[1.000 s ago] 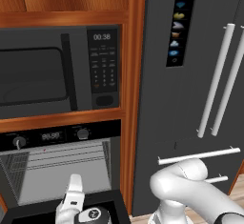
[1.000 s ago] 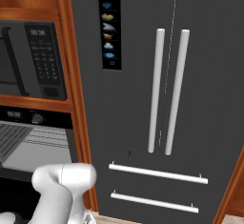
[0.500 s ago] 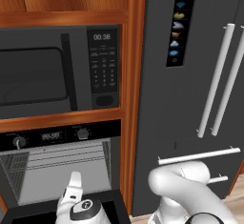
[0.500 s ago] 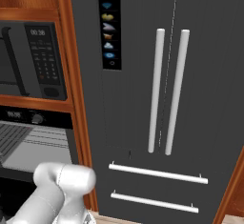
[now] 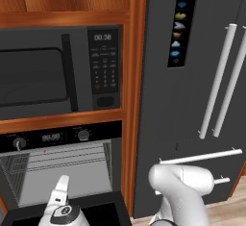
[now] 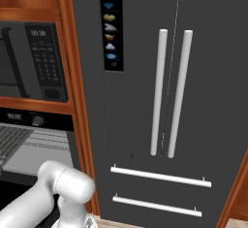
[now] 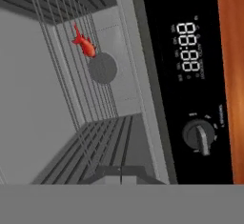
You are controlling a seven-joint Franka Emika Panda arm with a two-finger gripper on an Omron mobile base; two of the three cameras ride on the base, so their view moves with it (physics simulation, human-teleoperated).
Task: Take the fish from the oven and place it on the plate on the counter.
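The fish (image 7: 84, 42), small and red-orange, lies on a grey wire rack deep inside the open oven (image 5: 48, 137), far ahead of my fingertips in the hand view. That view is rolled, so the oven's digital display (image 7: 188, 54) and a round knob (image 7: 200, 137) stand sideways at the right. My gripper (image 7: 121, 175) is shut with nothing in it and sits at the oven mouth, above the lowered door (image 5: 96, 213). In the left base view the gripper (image 5: 63, 182) points into the cavity. The plate and the counter are out of view.
A black microwave (image 5: 57, 71) with a keypad sits right above the oven. A wooden upright (image 5: 130, 124) separates them from the dark fridge (image 6: 160, 96) with long silver handles on the right. Grey racks (image 6: 19, 139) line the oven cavity.
The hand has shifted a little to the left in front of the oven opening, and the elbow has followed. The gripper stays shut.
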